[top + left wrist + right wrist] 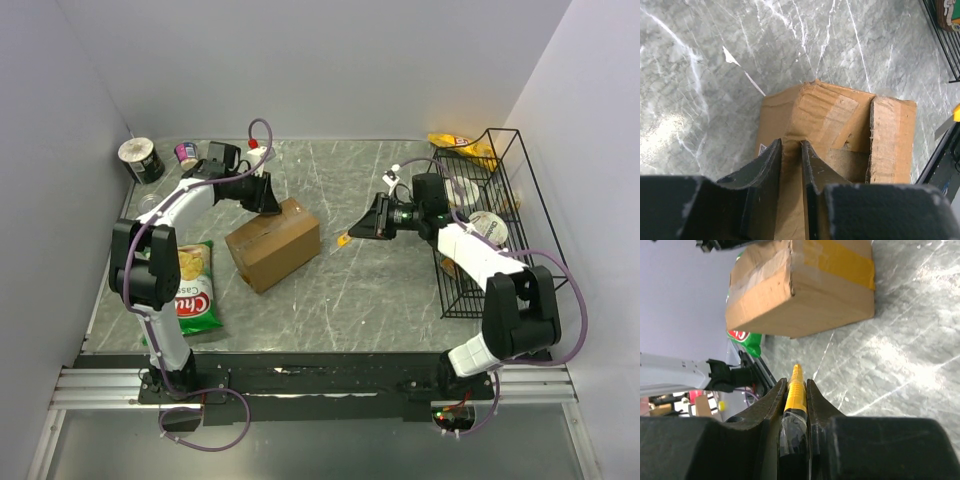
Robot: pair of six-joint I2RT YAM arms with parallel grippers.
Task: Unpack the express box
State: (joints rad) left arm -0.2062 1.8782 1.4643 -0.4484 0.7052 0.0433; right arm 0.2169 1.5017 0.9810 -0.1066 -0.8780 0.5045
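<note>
The express box is a brown carton lying left of the table's middle, with glossy tape across one face. In the left wrist view its top flaps are torn and lifted. My left gripper is at the box's far edge, and its jaws are shut on a cardboard flap. My right gripper hovers to the right of the box, apart from it. It is shut on a yellow utility knife whose tip points toward the box.
A green chips bag lies left of the box near the left arm. Two cans stand at the back left corner. A black wire basket holding items stands along the right side, with a yellow packet behind it.
</note>
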